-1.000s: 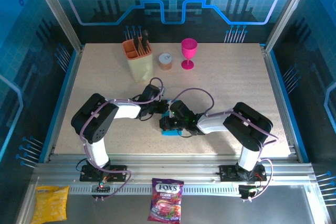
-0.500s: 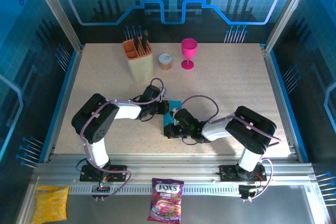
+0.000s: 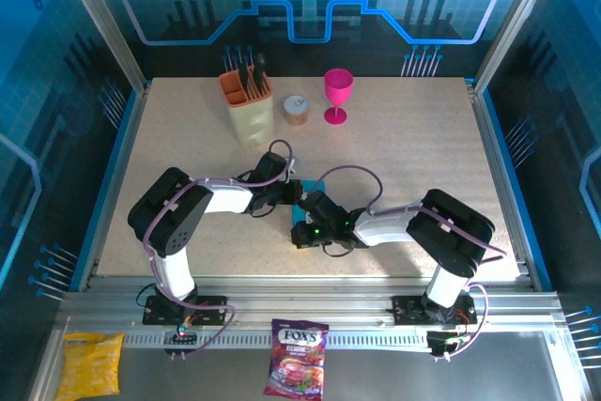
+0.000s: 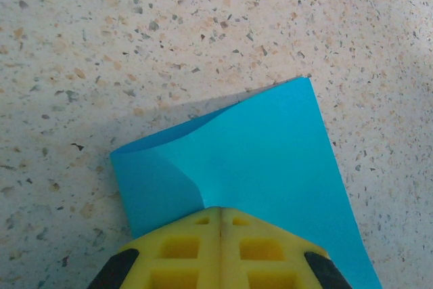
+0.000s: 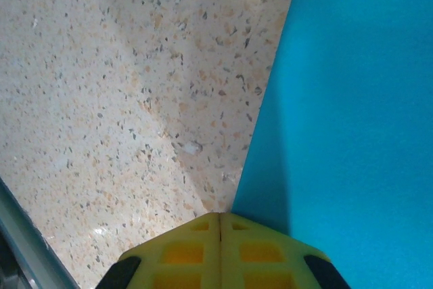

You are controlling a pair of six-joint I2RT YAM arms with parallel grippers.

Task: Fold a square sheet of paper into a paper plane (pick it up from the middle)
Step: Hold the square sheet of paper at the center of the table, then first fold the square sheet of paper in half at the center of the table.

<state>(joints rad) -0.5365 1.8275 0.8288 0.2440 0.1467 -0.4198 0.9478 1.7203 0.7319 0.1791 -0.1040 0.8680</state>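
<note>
The square sheet of paper (image 3: pixel 299 218) is bright cyan-blue and lies on the speckled table between the two arms, mostly hidden under them. In the left wrist view the paper (image 4: pixel 270 160) is doubled over, with one loose layer curling up at the left. My left gripper (image 4: pixel 220 209) is shut, its yellow fingertips resting on that paper. My right gripper (image 5: pixel 220 215) is also shut, with its tips at the left edge of the paper (image 5: pixel 358 120) and nothing between them. From above, the left gripper (image 3: pixel 293 192) and right gripper (image 3: pixel 302 228) almost meet.
At the back stand an orange utensil holder (image 3: pixel 246 100), a small round tin (image 3: pixel 296 110) and a pink goblet (image 3: pixel 338 96). A purple candy bag (image 3: pixel 299 371) and a yellow snack bag (image 3: pixel 91 363) lie on the front ledge.
My right gripper slid toward the near edge, baring more of the paper, then came back up and left over it. The left arm has stayed put, and both grippers have stayed shut.
</note>
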